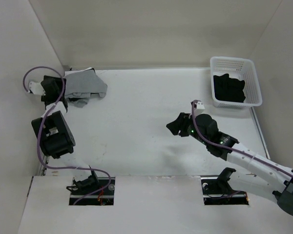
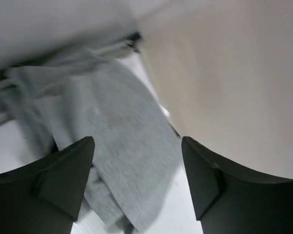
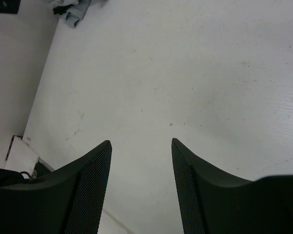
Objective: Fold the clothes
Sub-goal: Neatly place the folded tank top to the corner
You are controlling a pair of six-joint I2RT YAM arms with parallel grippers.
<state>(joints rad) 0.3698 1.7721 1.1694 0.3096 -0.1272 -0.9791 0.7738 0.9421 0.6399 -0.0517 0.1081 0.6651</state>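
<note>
The grey shirt (image 1: 85,85) is seen bunched in the far left corner of the table (image 1: 136,146), against the wall. The left gripper (image 2: 136,141) is held just over it, jaws spread, nothing clasped. The right gripper (image 3: 140,141) is poised above mid-table, jaws likewise parted and empty. Black garments (image 1: 228,87) are piled in the white basket (image 1: 254,73), far right.

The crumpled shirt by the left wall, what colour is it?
The soft cloth shirt is plain light grey, clearest in the left wrist view.
</note>
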